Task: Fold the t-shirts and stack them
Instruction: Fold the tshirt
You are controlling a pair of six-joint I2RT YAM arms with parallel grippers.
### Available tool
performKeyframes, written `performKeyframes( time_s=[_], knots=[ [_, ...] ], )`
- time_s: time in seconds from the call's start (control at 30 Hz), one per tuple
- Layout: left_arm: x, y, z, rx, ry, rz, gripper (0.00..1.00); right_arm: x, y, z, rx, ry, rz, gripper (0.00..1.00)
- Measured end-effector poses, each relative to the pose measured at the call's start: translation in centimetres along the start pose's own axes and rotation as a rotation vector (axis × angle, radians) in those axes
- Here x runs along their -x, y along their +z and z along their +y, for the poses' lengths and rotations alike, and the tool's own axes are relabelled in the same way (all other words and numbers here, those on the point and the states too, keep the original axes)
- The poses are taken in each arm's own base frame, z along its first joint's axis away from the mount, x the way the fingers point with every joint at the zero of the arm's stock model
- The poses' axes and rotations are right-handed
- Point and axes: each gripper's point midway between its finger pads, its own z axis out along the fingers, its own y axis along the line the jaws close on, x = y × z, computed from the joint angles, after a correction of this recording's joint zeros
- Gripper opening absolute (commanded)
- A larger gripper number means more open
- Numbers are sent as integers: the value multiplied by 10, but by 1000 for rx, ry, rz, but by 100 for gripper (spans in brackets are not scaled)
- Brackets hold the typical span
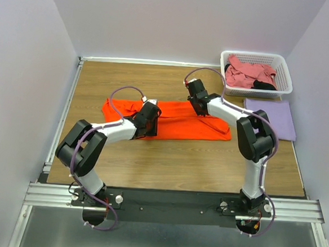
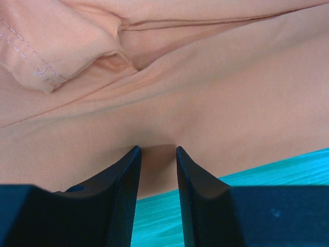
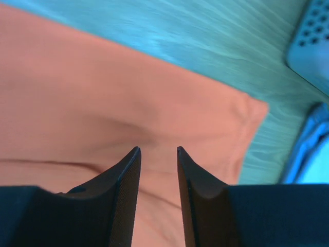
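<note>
Closest to us, the left gripper sits over the left half of the orange shirt, at its near edge. Its jaws are partly open, their tips down at the cloth, and we see nothing between them. A stitched sleeve hem lies just beyond the tips. The right gripper hovers over the far right part of the orange shirt. Its jaws are about as far apart, with nothing in them and a corner of the cloth just ahead.

We judge the risks this way. If the left jaws close where they are, they may catch only the top layer, and the fold could slide open as it lifts. The left arm's cable arcs over the orange shirt and could drag or wrinkle it when that arm moves. Uneven lifts by the two arms would skew the fold.

The orange shirt lies as a long band, its long axis running left to right across the table, with the wider end to the left. We cannot tell where the collar is.

Right of the orange shirt lies the folded lavender shirt. Beyond that, farther back, the basket holds the pink shirt and the black cloth.
</note>
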Motion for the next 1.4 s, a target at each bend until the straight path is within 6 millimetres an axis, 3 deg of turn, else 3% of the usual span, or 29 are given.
performKeyframes(
  time_s=[0.17,0.43,0.67,0.9,1.07,1.4],
  knots=[
    [0,0,0,-1,-2,0,42,-11,5,-25,-61,38,28,54],
    [-1,-1,0,0,-2,1,41,-47,-28,-19,14,88,38,77],
    [-1,-1,0,1,-2,1,41,-78,-31,-13,20,88,95,78],
    [-1,-1,0,1,-2,2,41,-85,-24,-18,-27,74,124,78],
    [-3,-2,2,3,-1,5,41,-82,-18,-29,-69,73,128,78],
    [-6,-5,4,3,-2,6,41,-78,-5,-80,-142,150,138,78]
  ],
)
